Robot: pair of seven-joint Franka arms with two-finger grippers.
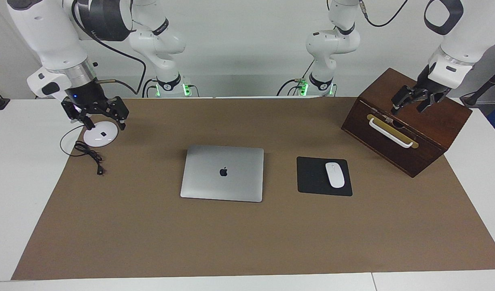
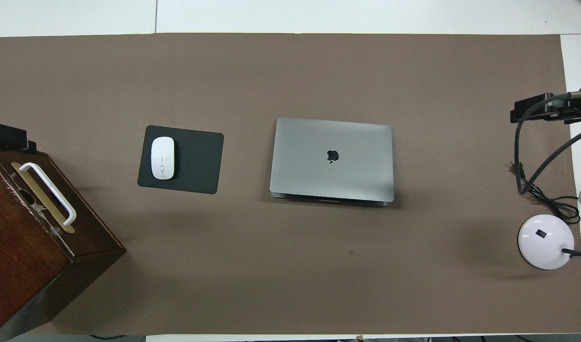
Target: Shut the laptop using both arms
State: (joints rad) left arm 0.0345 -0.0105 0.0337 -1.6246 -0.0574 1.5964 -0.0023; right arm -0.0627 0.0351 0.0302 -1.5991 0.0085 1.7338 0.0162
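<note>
Two grippers hung wide of the shut laptop (image 1: pixel 222 173).
Right gripper (image 1: pixel 100 118), fingers spread, hovered forward of the lamp base (image 1: pixel 100 136); left gripper (image 1: pixel 416 101), spread, over the wooden box (image 1: pixel 409 121); laptop midway between.

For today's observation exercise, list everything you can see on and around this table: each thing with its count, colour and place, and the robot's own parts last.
laptop: one, silver-grey, lid down, middle of the brown mat.
mouse pad: one, black, beside the laptop toward the left arm's end.
mouse: one, white, on the mouse pad.
box: one, dark brown wood with a white handle, at the left arm's end.
lamp base: one, white, round, at the right arm's end, with a black cable beside it.
mat: one, brown, covering the white table.
left gripper: black, over the box.
right gripper: black, open, forward of the lamp base.
</note>
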